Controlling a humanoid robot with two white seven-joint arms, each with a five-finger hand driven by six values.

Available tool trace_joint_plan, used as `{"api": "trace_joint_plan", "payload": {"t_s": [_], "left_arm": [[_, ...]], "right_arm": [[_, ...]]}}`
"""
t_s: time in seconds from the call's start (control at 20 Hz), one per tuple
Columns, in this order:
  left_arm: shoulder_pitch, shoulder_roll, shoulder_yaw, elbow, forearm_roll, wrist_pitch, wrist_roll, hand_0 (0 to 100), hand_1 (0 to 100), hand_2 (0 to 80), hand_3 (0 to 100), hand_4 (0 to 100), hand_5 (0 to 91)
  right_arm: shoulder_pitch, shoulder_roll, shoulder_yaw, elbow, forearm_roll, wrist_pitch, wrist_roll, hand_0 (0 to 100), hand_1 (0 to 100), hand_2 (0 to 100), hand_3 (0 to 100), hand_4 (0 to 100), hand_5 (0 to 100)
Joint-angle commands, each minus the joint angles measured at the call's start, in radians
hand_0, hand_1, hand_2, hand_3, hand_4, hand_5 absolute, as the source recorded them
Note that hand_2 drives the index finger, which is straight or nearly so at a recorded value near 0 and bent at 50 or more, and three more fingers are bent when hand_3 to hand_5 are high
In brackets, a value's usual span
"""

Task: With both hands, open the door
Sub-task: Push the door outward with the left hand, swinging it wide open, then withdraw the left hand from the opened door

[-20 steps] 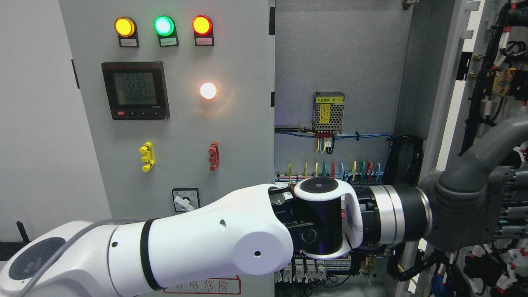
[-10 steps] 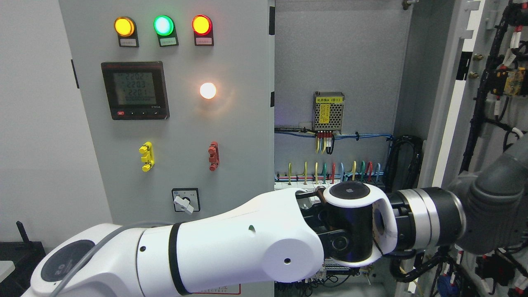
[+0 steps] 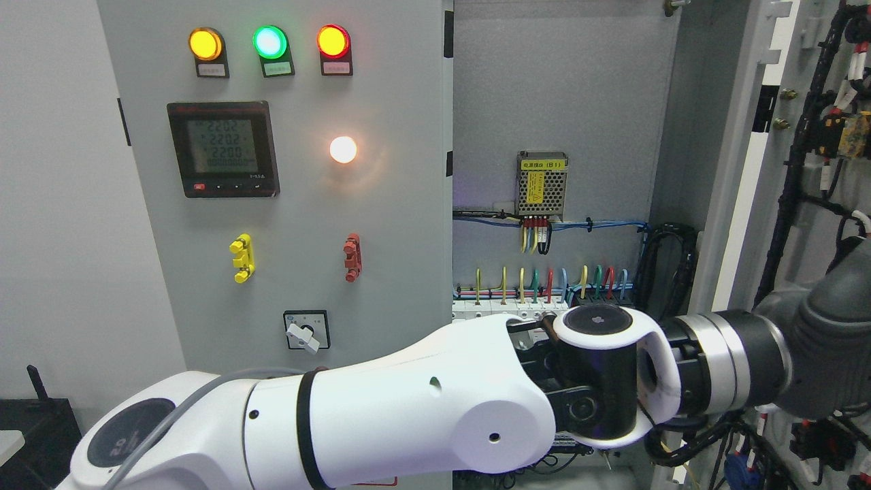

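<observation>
Meter display reads 2202, 2202, 2200 — yellow label on pwr supply: "(B1)", rest illegible.

Above the meter sit three lamps: one amber, one green, one red. Right of the meter, one white lamp. Below the meter are two clips, one yellow, one red, and one switch

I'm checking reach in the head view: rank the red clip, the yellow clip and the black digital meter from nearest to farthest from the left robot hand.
From the left robot hand, at far right:
1. Red clip, mid-panel.
2. Yellow clip, further left.
3. Black digital meter, upper left.
</observation>
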Motion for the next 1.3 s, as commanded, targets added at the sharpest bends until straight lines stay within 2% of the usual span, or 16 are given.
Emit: {"api": "trace_joint_plan", "payload": {"t_s": [0.0,0.35,0.45,0.65,0.95,1.15,1.25], "left_arm": [[-0.001,-0.020,0.003,0.010,-0.001,0.001,-0.001,0,0,0.0,0,3,0.0],[0.002,-0.002,0.017,-0.010,0.000,0.017,-0.006,0,0,0.0,0,3,0.0],[0.007,0.043,0.018,-0.036,0.002,0.025,-0.010,0,0,0.0,0,3,0.0],[0.046,0.191,0.017,-0.142,0.002,0.027,-0.038,0,0,0.0,0,3,0.0],[0.157,0.408,0.018,-0.254,-0.035,0.060,-0.184,0,0,0.0,0,3,0.0],[0.269,0.563,0.047,-0.350,-0.067,0.070,-0.196,0,0,0.0,0,3,0.0],[0.332,0.624,0.050,-0.384,-0.102,0.070,-0.195,0,0,0.0,0,3,0.0]], "right_arm": [[0.000,0.000,0.000,0.000,0.001,0.000,0.000,11,0,0,0,0,0],[0.000,0.000,0.000,0.000,0.001,0.000,0.000,11,0,0,0,0,0],[0.000,0.000,0.000,0.000,-0.001,0.000,0.000,11,0,0,0,0,0],[0.000,0.000,0.000,0.000,-0.001,0.000,0.000,11,0,0,0,0,0],[0.000,0.000,0.000,0.000,-0.001,0.000,0.000,11,0,0,0,0,0],[0.000,0.000,0.000,0.000,0.000,0.000,0.000,11,0,0,0,0,0],[0.000,0.000,0.000,0.000,0.001,0.000,0.000,11,0,0,0,0,0]]}}
